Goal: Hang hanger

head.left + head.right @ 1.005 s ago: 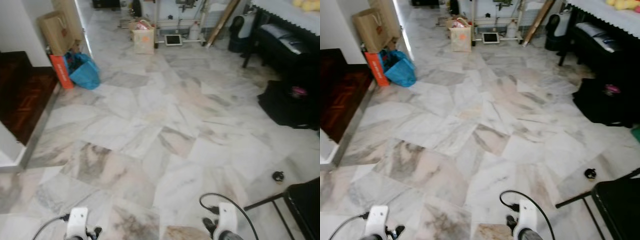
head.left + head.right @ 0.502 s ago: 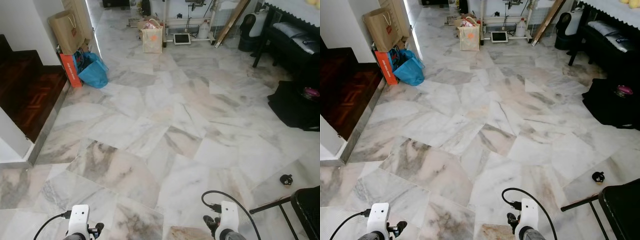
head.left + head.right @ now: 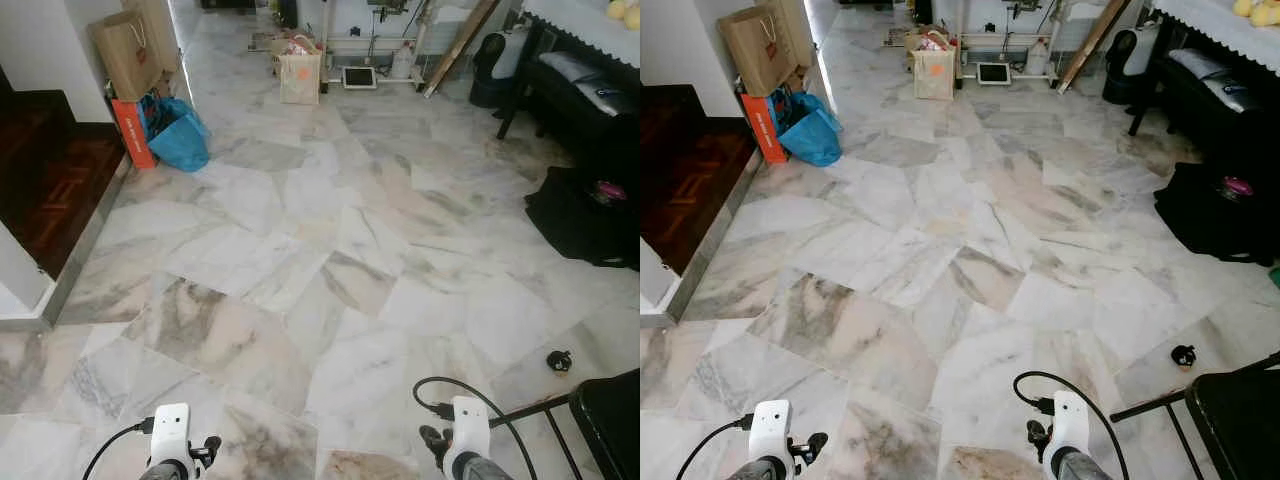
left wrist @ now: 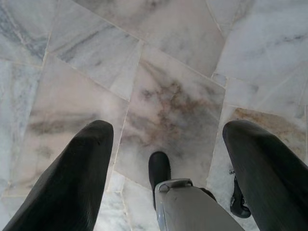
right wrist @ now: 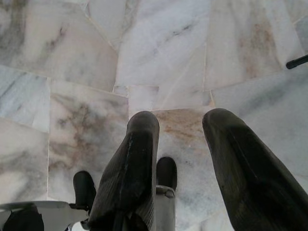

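I stand over a marble floor with both arms hanging low. My left gripper points down at the tiles, its two black fingers spread wide with nothing between them. My right gripper also hangs over the floor, open and empty, its fingers apart. The white wrists of the left arm and right arm sit at the bottom of the head views. I make out no hanger or rail.
A dark wooden step lies at the left. Paper bags, an orange box and a blue bag stand beyond it. A black bag and dark table are right; a black chair and small black object near right.
The whole picture has shifted a little as the head camera moved. Both arms still hang at the bottom edge and nothing on the floor has moved.
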You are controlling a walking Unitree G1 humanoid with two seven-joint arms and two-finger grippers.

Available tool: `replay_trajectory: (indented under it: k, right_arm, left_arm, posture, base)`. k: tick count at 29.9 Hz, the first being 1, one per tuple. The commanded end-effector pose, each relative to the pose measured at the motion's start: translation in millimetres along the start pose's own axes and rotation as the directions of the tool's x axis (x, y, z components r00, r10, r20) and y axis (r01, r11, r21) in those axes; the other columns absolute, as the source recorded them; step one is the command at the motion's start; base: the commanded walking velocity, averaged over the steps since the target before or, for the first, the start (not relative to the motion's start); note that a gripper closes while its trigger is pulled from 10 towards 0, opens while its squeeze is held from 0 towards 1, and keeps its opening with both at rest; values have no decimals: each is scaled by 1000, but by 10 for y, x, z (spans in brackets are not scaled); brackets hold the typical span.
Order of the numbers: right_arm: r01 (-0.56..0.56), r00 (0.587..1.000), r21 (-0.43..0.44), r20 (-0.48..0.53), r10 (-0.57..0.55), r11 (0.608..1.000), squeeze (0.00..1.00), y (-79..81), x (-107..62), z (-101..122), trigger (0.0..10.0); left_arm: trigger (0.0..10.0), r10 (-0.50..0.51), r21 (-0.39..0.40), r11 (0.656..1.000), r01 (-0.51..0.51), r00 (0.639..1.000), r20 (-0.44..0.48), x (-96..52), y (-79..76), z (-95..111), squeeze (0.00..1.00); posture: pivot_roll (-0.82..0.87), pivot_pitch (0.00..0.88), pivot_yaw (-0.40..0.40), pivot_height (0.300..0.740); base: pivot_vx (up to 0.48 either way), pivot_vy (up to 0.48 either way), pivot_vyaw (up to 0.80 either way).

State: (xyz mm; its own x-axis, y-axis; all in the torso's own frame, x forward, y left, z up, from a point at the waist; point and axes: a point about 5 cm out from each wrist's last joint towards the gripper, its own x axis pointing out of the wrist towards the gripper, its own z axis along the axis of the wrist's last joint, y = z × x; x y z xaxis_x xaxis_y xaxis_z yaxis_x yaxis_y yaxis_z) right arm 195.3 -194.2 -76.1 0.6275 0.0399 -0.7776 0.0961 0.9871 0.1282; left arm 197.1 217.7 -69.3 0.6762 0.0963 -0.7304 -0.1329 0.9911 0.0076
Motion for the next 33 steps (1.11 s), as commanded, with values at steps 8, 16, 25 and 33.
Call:
replay_trajectory:
  k: [8, 16, 25, 33]
  right_arm:
    - [0, 1000, -1, -8, 0, 1000, 0, 4, -8, -42, 10000]
    - [-3, 1000, 4, -22, 3, 1000, 0, 16, -16, -99, 10000]
    - [-3, 999, -2, -33, 3, 1000, 0, 21, -21, -133, 10000]
    - [-4, 999, 3, -39, 4, 1000, 0, 32, -22, -151, 10000]
  left_arm:
    - [10000, 22, -28, 999, -23, 999, -35, -34, 46, -121, 0]
    - [10000, 11, -22, 1000, -12, 999, -46, -39, 18, -153, 0]
    - [10000, 6, -23, 1000, -7, 999, -52, -42, 0, -173, 0]
    - [10000, -2, -15, 1000, 1, 998, -55, -40, -12, -172, 0]
  posture:
    - [18, 0, -37, 740]
    - [19, 0, -29, 740]
    - [12, 0, -25, 740]
    - [7, 0, -23, 740]
  base:
    - [0, 0, 0]
    - [-64, 0, 0]
    - [-278, 0, 0]
    - [-334, 0, 0]
